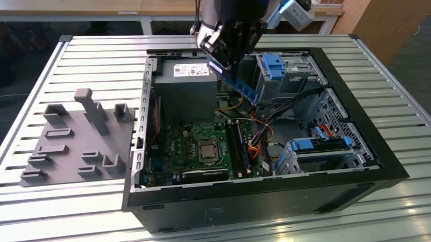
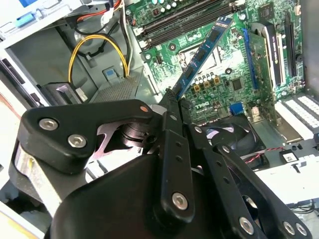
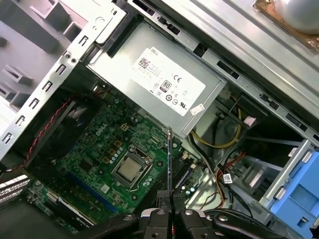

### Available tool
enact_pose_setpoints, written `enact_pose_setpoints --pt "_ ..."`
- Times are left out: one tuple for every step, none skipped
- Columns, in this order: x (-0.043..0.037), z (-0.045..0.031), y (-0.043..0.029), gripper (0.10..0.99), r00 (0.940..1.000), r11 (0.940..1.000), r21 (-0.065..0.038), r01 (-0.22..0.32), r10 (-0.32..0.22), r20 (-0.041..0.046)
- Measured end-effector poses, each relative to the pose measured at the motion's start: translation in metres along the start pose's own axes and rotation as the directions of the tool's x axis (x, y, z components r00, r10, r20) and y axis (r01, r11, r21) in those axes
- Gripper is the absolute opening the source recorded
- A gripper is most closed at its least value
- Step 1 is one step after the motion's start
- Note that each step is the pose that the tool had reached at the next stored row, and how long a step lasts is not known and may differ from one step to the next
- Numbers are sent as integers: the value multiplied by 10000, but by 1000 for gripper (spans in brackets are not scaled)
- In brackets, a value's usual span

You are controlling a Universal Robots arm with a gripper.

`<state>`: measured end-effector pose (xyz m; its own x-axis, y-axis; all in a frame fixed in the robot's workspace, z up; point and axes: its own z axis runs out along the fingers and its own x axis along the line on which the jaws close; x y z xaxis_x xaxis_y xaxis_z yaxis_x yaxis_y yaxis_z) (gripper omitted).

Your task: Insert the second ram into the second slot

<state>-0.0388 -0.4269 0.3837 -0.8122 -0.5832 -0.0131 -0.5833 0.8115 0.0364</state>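
- The gripper (image 1: 225, 60) hangs over the open computer case (image 1: 269, 206), which stands on the slatted surface (image 1: 81, 50).
- Its jaws are closed on the middle part of the second ram (image 1: 240, 83).
- The second ram is in the air and tilted. It is above the motherboard (image 1: 181, 143) and does not touch the memory slots (image 1: 237, 143).

You're working under bright, even light: the slatted table (image 1: 101, 55) is gleaming, bare case metal (image 2: 60, 15) is washing out white, and the gripper (image 2: 174, 99) is looming dark.
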Motion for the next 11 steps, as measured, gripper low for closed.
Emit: enact_pose_setpoints --pt "0 0 0 133 10000 10000 1 -61 61 2" --pt "0 0 0 133 9999 9999 2 -119 119 4" --pt "0 0 0 133 9998 9998 2 -177 177 7" --pt "0 0 0 133 9997 9997 3 -234 234 9" --pt "0 0 0 133 9996 9996 4 -289 289 10" --pt "0 0 0 133 9994 9994 5 -342 342 12" --pt "0 0 0 133 9992 9992 5 -396 396 14" --pt "0 0 0 133 9990 9990 6 -450 450 16" --pt "0 0 0 133 9987 9987 6 -509 509 19" --pt "0 0 0 133 9984 9984 7 -562 562 20" --pt "0 0 0 133 9981 9981 8 -614 614 23"
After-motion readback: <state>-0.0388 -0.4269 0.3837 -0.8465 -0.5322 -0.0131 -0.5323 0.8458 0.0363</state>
